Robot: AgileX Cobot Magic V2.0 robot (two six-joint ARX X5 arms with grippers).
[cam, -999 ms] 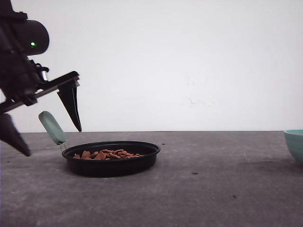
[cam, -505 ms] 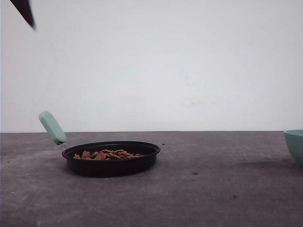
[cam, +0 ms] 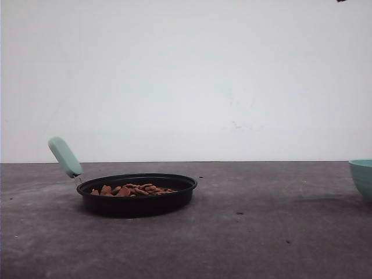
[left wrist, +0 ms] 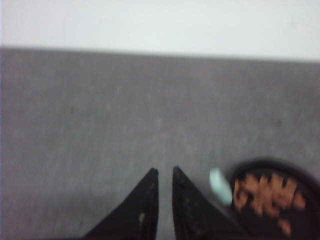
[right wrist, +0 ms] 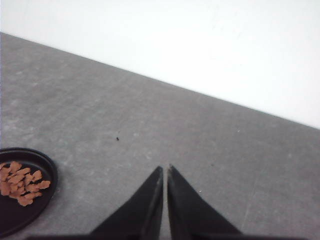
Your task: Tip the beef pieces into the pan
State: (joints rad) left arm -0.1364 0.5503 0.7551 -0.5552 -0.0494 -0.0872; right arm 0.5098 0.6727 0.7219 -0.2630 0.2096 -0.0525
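Note:
The black pan (cam: 136, 200) rests on the grey table at the left, its mint-green handle (cam: 65, 157) pointing up and to the left. Reddish-brown beef pieces (cam: 131, 189) lie heaped inside it. In the blurred left wrist view, my left gripper (left wrist: 164, 170) hangs above bare table beside the handle (left wrist: 220, 186). Its fingers are drawn close together with nothing between them, and the pan (left wrist: 250, 172) with its beef pieces (left wrist: 267, 195) lies just past the handle. My right gripper (right wrist: 165, 167) is shut and empty over bare table, well away from the pan (right wrist: 42, 167) and beef pieces (right wrist: 22, 182).
A teal-green bowl (cam: 361, 174) stands at the table's right edge. A white wall rises behind the table. Small dark specks (cam: 239, 213) dot the grey surface between pan and bowl.
My left gripper, wide open near the pan handle a second ago, has risen out of the front view and its fingers have come together. Pan and beef have not moved.

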